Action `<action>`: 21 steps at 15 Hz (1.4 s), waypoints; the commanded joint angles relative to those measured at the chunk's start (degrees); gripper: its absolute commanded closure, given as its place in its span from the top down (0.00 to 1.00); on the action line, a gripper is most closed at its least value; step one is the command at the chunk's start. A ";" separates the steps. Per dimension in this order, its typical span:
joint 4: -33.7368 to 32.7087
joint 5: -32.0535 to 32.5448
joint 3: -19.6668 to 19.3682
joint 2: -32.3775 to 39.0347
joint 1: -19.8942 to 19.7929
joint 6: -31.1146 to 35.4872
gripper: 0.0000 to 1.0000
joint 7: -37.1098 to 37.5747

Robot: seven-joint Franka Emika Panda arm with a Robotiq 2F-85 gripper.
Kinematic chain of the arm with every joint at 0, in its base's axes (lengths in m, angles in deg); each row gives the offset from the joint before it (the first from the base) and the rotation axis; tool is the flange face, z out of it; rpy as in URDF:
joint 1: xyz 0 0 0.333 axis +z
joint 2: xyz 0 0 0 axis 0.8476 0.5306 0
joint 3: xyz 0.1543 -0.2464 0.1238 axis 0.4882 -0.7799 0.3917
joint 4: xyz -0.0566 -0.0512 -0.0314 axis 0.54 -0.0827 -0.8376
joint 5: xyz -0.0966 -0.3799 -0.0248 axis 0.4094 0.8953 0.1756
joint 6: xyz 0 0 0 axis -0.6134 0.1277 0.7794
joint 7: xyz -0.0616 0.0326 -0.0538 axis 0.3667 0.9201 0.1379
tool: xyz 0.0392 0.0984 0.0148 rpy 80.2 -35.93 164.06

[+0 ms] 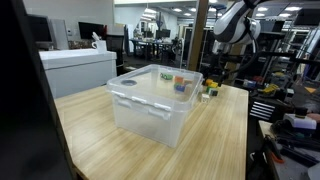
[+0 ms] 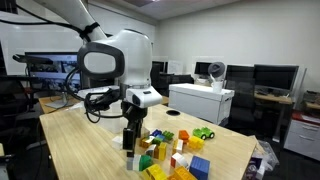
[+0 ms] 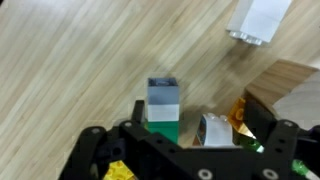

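Note:
My gripper [image 3: 200, 122] hangs open just above a cluster of coloured toy blocks on the wooden table [image 3: 70, 70]. In the wrist view a grey block on a green block [image 3: 163, 100] stands close to the left finger. A white rounded block [image 3: 212, 132] and an orange block [image 3: 241, 112] lie between the fingers, and nothing is gripped. In an exterior view the gripper [image 2: 130, 140] points straight down over the near-left edge of the block pile [image 2: 175, 155]. In an exterior view the gripper [image 1: 214, 72] shows behind the clear bin, over the blocks [image 1: 209, 92].
A large clear plastic bin [image 1: 150, 105] sits mid-table. A white block [image 3: 260, 18] lies apart from the pile. Desks, monitors and a white cabinet [image 2: 200, 100] stand beyond the table. The table edge [image 2: 255, 150] is close to the pile.

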 commanded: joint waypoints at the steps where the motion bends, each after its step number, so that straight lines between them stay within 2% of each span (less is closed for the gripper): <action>1: -0.30 3.32 -1.53 0.09 -0.84 -1.73 1.00 1.85; 3: 0.99 3.72 -1.95 2.19 -1.27 0.71 1.00 0.43; 7: 0.87 1.60 -0.15 7.40 -0.79 4.68 1.00 -0.32; 8: 0.10 1.52 0.40 8.32 -0.59 5.45 0.75 -0.18; 9: -0.22 1.48 0.74 8.30 -0.47 5.83 0.73 -0.19; 11: -0.65 1.85 1.16 6.23 -0.30 4.80 0.52 -0.73; 12: -0.69 2.62 1.27 3.61 0.32 2.90 0.36 -0.11; 13: -0.25 3.27 1.49 1.06 0.99 1.75 0.28 0.19; 14: 1.88 3.83 2.74 -6.88 2.75 2.06 0.13 -1.75; 18: 1.63 2.61 6.83 -19.29 6.23 0.87 0.15 -3.80; 19: 2.25 1.82 9.09 -24.43 8.64 -1.46 0.15 -4.25; 21: 4.69 0.00 11.76 -29.26 12.14 -4.87 0.15 -4.82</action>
